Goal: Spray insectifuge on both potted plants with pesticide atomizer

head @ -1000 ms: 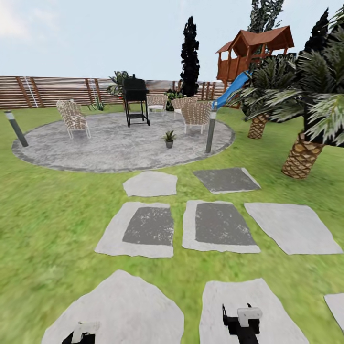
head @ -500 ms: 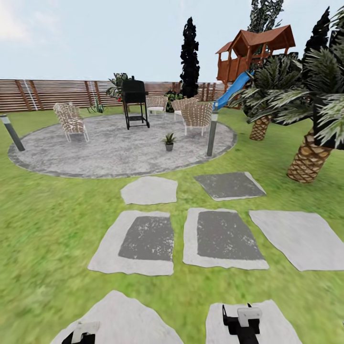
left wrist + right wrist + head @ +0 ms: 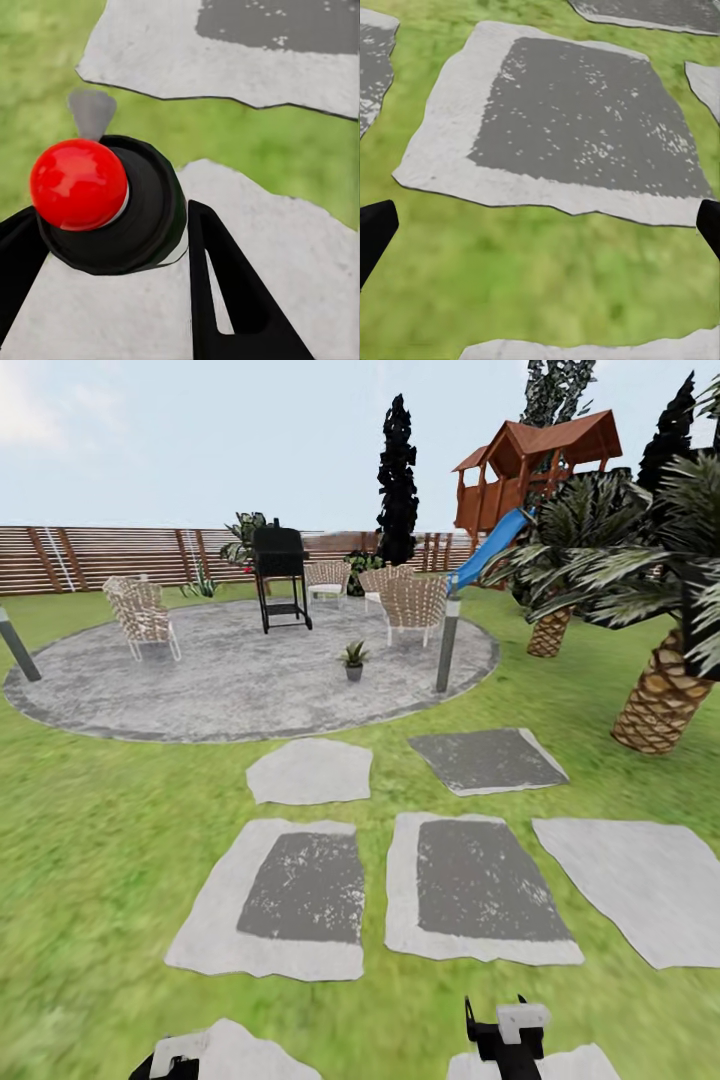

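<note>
Far left: a grey bollard lamp point(image 3: 18, 644) leans at the rim of the round paved patio point(image 3: 200, 690), with the brown slatted fence point(image 3: 100, 555) behind it.
Patio, left to right: a wicker chair point(image 3: 140, 618), a black grill point(image 3: 280, 575), more wicker chairs point(image 3: 410, 605), then a second bollard lamp point(image 3: 447, 643) at the patio's right edge.
Potted plant: one small plant in a grey pot point(image 3: 353, 660) stands on the patio paving between the grill and the right lamp, well ahead of the robot. The atomizer is the red-topped black object between the left gripper's fingers.
Ground between: green lawn point(image 3: 90, 840) and grey and white stepping stones point(image 3: 300, 890) lie between the robot and the patio; nothing upright blocks the way.
Right side: palms point(image 3: 660, 700) and a wooden playhouse with a blue slide point(image 3: 530, 465).
Left gripper point(image 3: 170, 1057): at the head view's lower edge, over a pale stone. Its wrist view adds a close look at two black fingers point(image 3: 232, 300) and a red ball on a black round mount point(image 3: 79, 184) between them; whether the jaws are wide or narrow cannot be told.
Right gripper point(image 3: 505, 1032): low in the head view. Its wrist view shows black fingertips point(image 3: 375, 232) at both picture edges, jaws spread wide and empty, over grass and a dark-centred stone point(image 3: 577, 120).
</note>
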Tool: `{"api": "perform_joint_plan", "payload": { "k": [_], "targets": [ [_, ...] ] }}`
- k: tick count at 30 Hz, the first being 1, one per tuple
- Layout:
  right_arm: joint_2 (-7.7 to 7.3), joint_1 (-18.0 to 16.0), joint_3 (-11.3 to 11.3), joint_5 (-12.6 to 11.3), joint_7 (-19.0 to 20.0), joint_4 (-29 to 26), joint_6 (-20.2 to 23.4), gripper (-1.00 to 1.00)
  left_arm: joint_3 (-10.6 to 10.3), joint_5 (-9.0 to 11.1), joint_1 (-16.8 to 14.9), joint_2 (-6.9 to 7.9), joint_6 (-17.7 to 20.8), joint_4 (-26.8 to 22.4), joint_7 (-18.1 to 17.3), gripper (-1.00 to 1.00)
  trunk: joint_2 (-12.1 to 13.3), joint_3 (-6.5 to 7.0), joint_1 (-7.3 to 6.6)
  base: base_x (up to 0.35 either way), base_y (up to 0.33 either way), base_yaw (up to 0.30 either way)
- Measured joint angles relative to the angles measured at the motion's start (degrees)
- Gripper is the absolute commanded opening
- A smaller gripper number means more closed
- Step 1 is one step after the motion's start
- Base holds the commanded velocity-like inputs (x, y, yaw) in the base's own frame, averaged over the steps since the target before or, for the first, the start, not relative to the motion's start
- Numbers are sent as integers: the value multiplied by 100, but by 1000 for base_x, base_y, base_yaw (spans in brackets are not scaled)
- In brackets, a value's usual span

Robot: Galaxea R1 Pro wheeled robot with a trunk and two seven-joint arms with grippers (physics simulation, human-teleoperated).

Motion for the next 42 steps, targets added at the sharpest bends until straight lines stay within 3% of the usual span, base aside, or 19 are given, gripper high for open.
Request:
{"api": "perform_joint_plan", "payload": {
  "k": [14, 42],
  "targets": [
    [0, 0, 0, 2, 2, 0, 1, 100, 2, 0, 0, 0, 0, -1, 1, -100, 0, 0, 0, 339, 18, 0],
    [0, 0, 0, 3, 1, 0, 0, 100, 2, 0, 0, 1, -1, 0, 1, -100, 0, 0, 0, 325, 166, 0]
  ]
}}
